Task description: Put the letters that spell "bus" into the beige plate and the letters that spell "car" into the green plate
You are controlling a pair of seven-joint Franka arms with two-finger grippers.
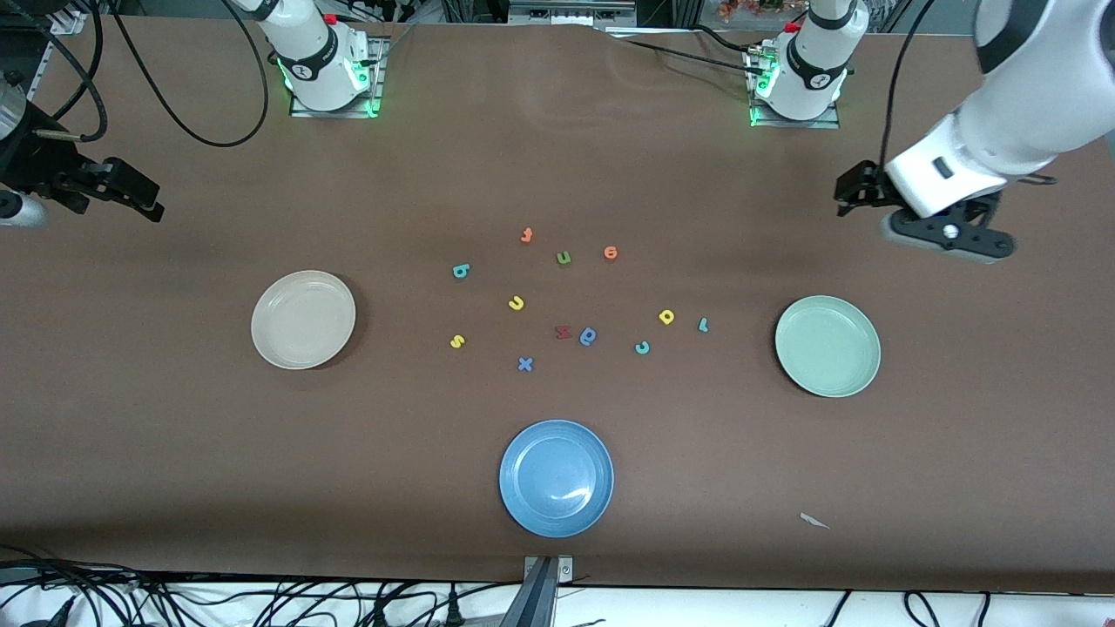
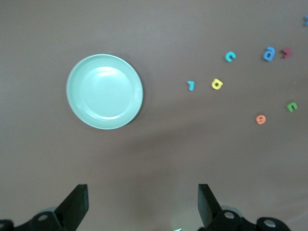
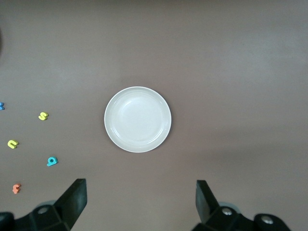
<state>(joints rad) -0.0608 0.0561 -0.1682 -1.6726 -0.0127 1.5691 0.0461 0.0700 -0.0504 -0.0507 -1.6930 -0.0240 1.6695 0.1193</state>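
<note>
The beige plate [image 1: 303,320] lies toward the right arm's end, the green plate [image 1: 827,346] toward the left arm's end. Loose foam letters lie between them. Teal "b" [image 1: 461,271], yellow "u" [image 1: 516,303] and yellow "s" [image 1: 457,341] are closer to the beige plate. Light-blue "c" [image 1: 642,347], yellow "a" [image 1: 666,317] and teal "r" [image 1: 703,325] are closer to the green plate. My left gripper [image 2: 143,204] hangs open and empty over bare table beside the green plate [image 2: 104,91]. My right gripper [image 3: 141,204] hangs open and empty beside the beige plate [image 3: 137,119].
A blue plate [image 1: 556,477] sits nearer the front camera than the letters. Other letters lie among the task's: green "u" [image 1: 564,258], orange ones [image 1: 526,235] [image 1: 611,252], a maroon one [image 1: 563,332], a darker blue one [image 1: 588,336], a blue "x" [image 1: 524,364]. A paper scrap [image 1: 814,521] lies near the front edge.
</note>
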